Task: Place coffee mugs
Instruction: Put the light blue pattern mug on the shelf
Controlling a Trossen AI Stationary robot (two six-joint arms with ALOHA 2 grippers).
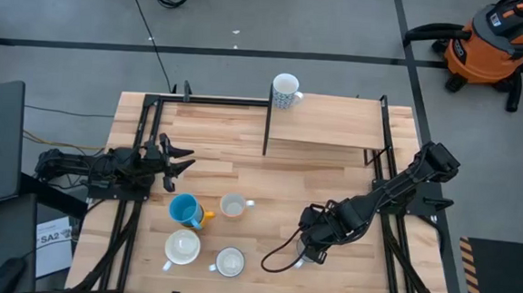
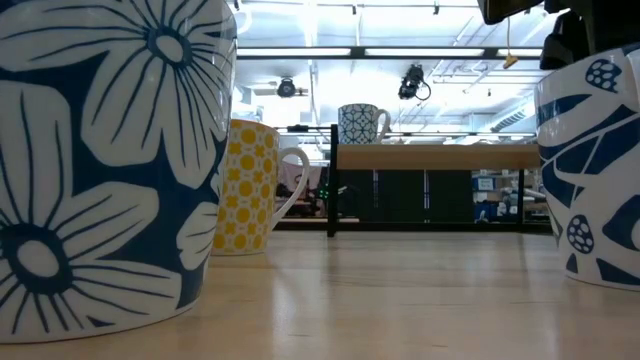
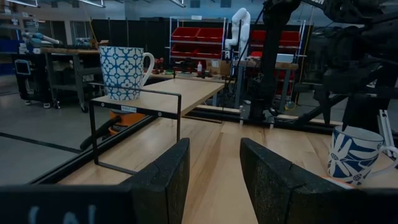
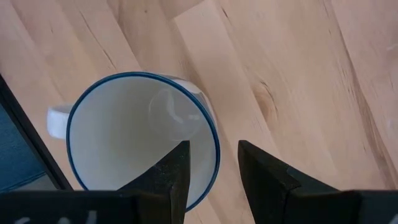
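Observation:
A white mug with a blue rim and a blue leaf pattern [image 4: 140, 140] stands upright on the table at the front right [image 2: 590, 170]. My right gripper [image 4: 214, 165] points down over it, open. One finger is inside the rim and one outside, with a gap to the wall on each side. In the high view the gripper [image 1: 313, 248] hides the mug. A blue-patterned mug [image 1: 286, 91] stands on the raised wooden shelf [image 1: 336, 122]. My left gripper [image 1: 183, 157] waits open and level at the table's left side.
Several mugs stand at the front left: a bright blue one [image 1: 184, 209], a small pale one [image 1: 232, 205] and two white ones [image 1: 182, 247] [image 1: 230, 262]. The shelf's black frame [image 1: 266, 129] stands at the far middle. Bare wood lies between the shelf and the mugs.

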